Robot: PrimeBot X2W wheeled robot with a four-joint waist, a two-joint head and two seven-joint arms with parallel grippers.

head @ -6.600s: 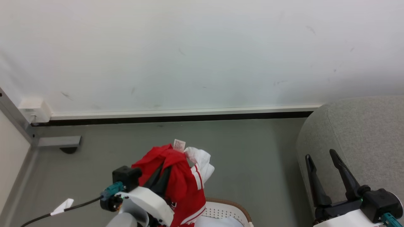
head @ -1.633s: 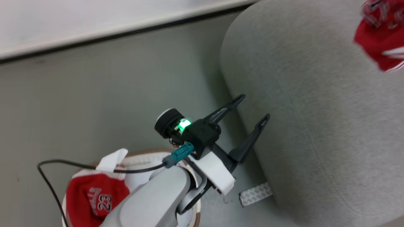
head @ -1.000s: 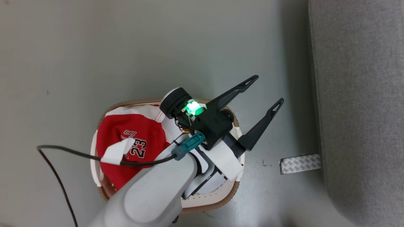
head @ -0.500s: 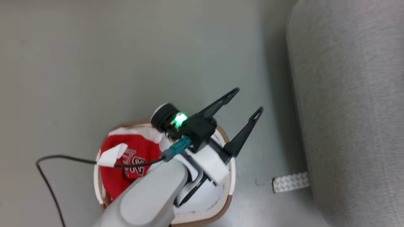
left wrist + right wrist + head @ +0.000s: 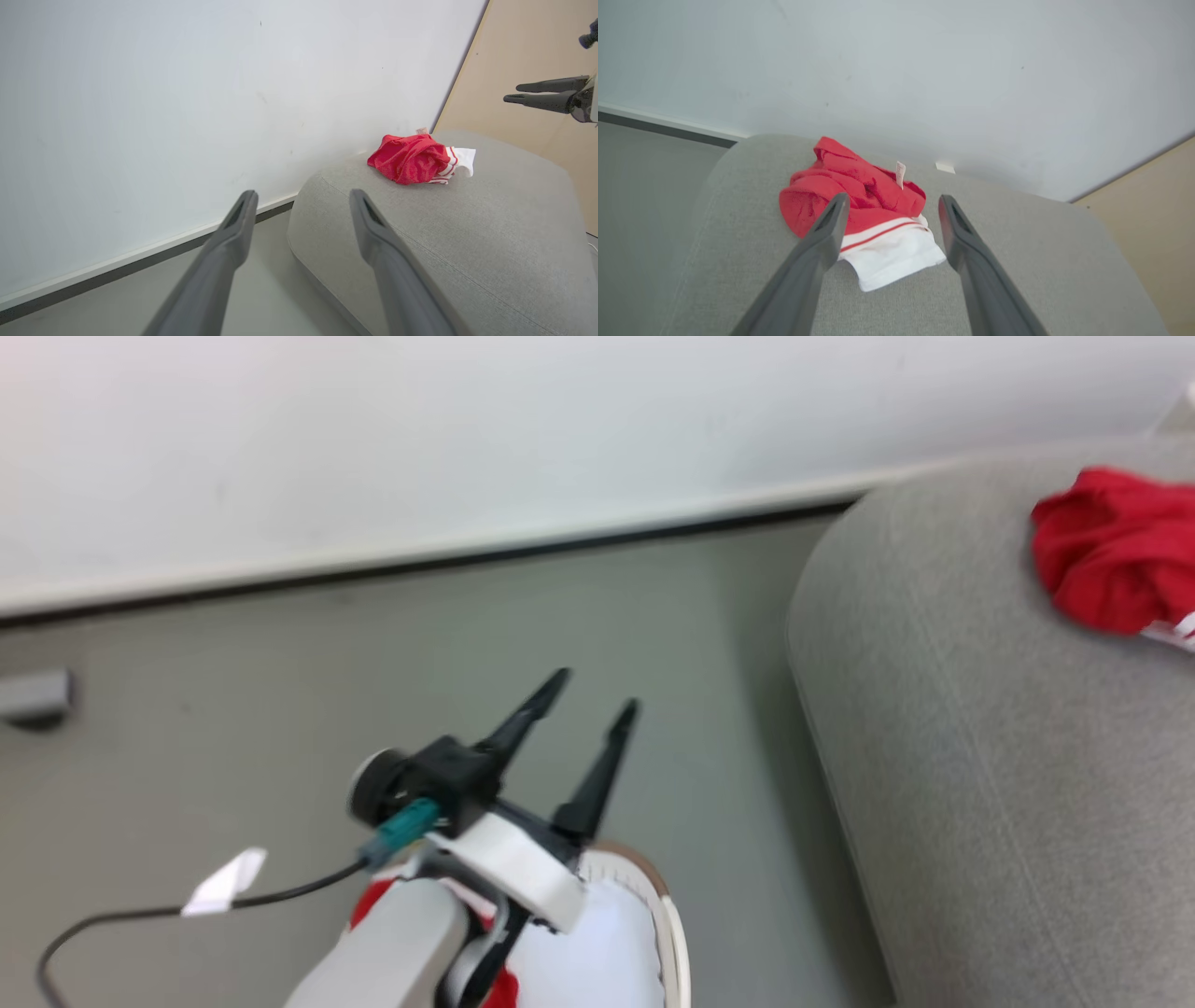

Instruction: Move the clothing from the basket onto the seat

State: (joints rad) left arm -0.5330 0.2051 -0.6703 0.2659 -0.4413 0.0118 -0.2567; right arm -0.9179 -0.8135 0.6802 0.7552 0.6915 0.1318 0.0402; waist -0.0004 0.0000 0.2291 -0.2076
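One red garment with a white striped-trim panel lies crumpled on the grey seat, near the wall. My right gripper hovers open and empty well off to its side. That garment on the seat shows beyond my left gripper, which is open and holds nothing. In the head view the left gripper hangs over the cream basket, where a bit of red clothing peeks out beside the arm. The right gripper is at the upper right of the left wrist view.
A white wall with a dark baseboard runs behind the grey floor. A beige panel stands past the seat's far end. A black cable with a white tag trails from my left wrist.
The head camera has tilted up from the basket towards the wall and seat. The red garment my left gripper held earlier now lies on the seat. The left gripper is now open.
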